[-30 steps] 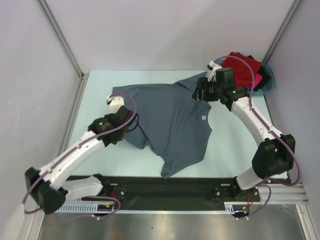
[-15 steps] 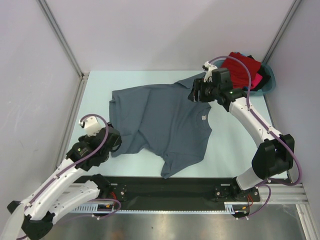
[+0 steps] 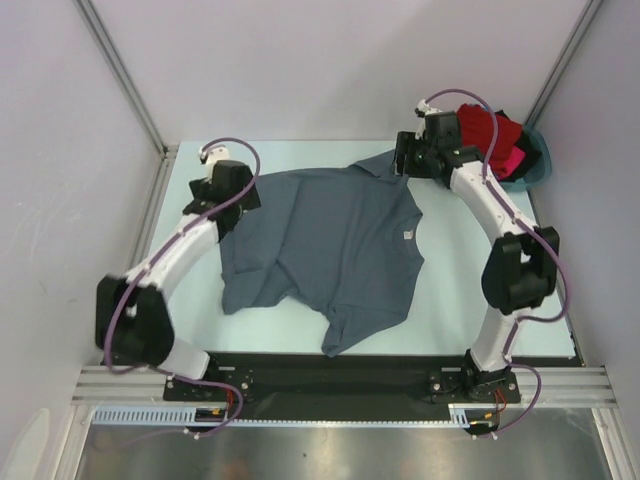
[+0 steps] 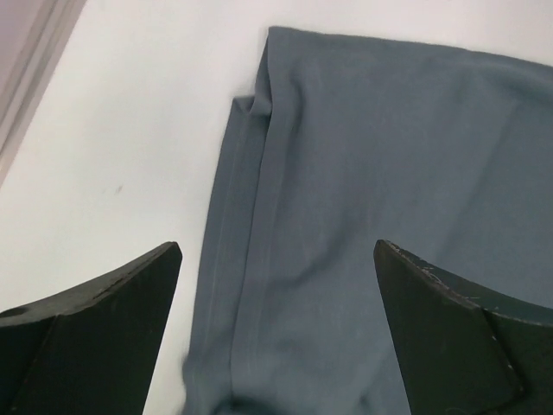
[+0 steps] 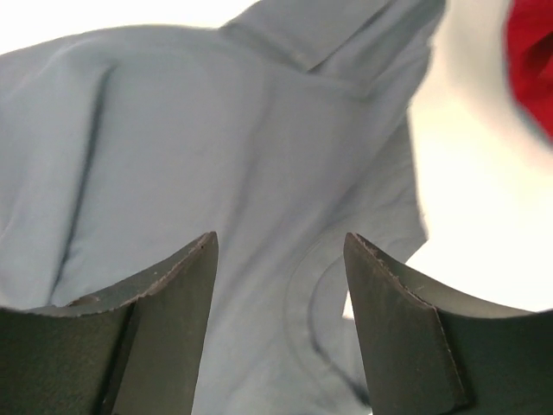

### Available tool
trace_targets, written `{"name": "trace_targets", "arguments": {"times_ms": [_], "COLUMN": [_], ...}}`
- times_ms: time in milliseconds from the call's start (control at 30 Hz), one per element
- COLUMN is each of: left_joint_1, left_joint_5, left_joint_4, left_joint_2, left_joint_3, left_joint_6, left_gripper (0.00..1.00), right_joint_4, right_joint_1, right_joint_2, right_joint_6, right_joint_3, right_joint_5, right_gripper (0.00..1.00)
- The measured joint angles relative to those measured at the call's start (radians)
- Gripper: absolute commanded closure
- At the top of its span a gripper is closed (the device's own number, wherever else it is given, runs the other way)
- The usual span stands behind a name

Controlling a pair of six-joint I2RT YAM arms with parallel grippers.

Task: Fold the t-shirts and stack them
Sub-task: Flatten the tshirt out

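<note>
A large slate-grey t-shirt (image 3: 330, 250) lies spread flat on the pale table, its small white label (image 3: 408, 236) showing on the right side. My left gripper (image 3: 226, 200) hangs over the shirt's far-left corner. Its jaws stand wide open and empty above the shirt's edge (image 4: 251, 216). My right gripper (image 3: 402, 165) hovers over the far-right shoulder. It is open too, with only grey cloth (image 5: 259, 156) beneath. Red (image 3: 485, 130) and pink (image 3: 515, 160) t-shirts are heaped at the far right.
A teal basin (image 3: 540, 165) holds the heaped shirts in the far-right corner. White walls and metal posts close in the table on three sides. A black rail (image 3: 330, 375) runs along the near edge by the arm bases. Red cloth (image 5: 531, 60) edges the right wrist view.
My left gripper has opened, and its arm pulled back toward the near-left, then swung out to the shirt's far-left corner. The right gripper shifted slightly toward the back.
</note>
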Motion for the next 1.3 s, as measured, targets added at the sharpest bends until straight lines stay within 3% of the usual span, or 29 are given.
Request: {"name": "trace_targets", "arguments": {"times_ms": [33,233,433,767,1300], "left_joint_1": [0.048,0.181,0.258,0.268,0.287], "left_joint_5": [0.040,0.158,0.272,0.456,0.467], "left_joint_4": [0.049,0.107,0.100,-0.005,-0.060], "left_joint_2": [0.131,0.514,0.778,1.010,1.036], "left_joint_3": [0.062,0.370,0.669,0.928,0.927], "left_joint_6": [0.042,0.126,0.172,0.213,0.290], "left_gripper": [0.00,0.04,0.09,0.11,0.10], "right_joint_4": [-0.019,-0.086,-0.113,-0.133,-0.073], "right_joint_1": [-0.026,-0.101,-0.145,-0.133,-0.025], "right_joint_2": [0.084,0.381,0.653,0.802,0.766], "right_joint_6": [0.001,0.019,0.069,0.090,-0.101], "right_joint_3": [0.080,0.431,0.732,0.748,0.637], "right_joint_5": [0.001,-0.028,-0.132,-0.117,0.367], "right_gripper": [0.34,0.34,0.34,0.33,0.32]}}
